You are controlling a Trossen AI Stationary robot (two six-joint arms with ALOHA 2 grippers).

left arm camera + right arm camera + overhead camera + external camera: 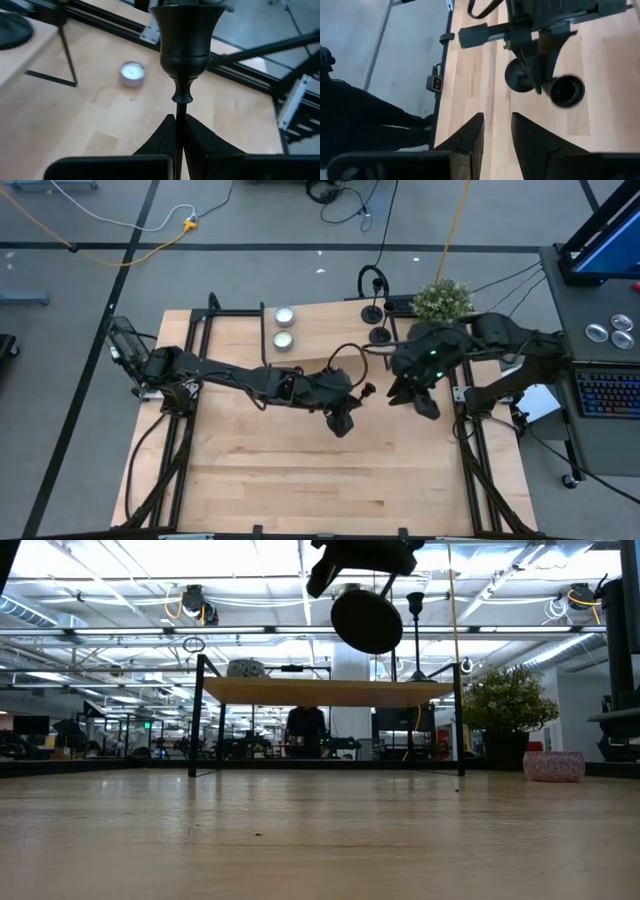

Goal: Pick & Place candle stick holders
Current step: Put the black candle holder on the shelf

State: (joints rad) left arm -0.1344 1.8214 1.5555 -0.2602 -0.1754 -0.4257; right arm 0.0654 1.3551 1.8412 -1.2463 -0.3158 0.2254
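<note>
On the wooden table [300, 480], the left gripper [180, 131] pinches a holder [184, 45] by its thin stem, held up mid-table, while the right gripper [496, 131], spread apart, waits at its 3 o'clock.

You have the left gripper [343, 420] near the middle of the table [300, 480], clamped on the stem of a candle stick holder [184, 45] held up off the wood. Your right gripper [412, 398] sits just to its right, fingers a little apart around nothing. Behind them, on a raised shelf [320, 335] at the far edge, two tealights [284, 327] lie one behind the other toward the left. Two more holders [376, 310] stand at the shelf's right end, with a potted plant [441, 299] just right of them.
</note>
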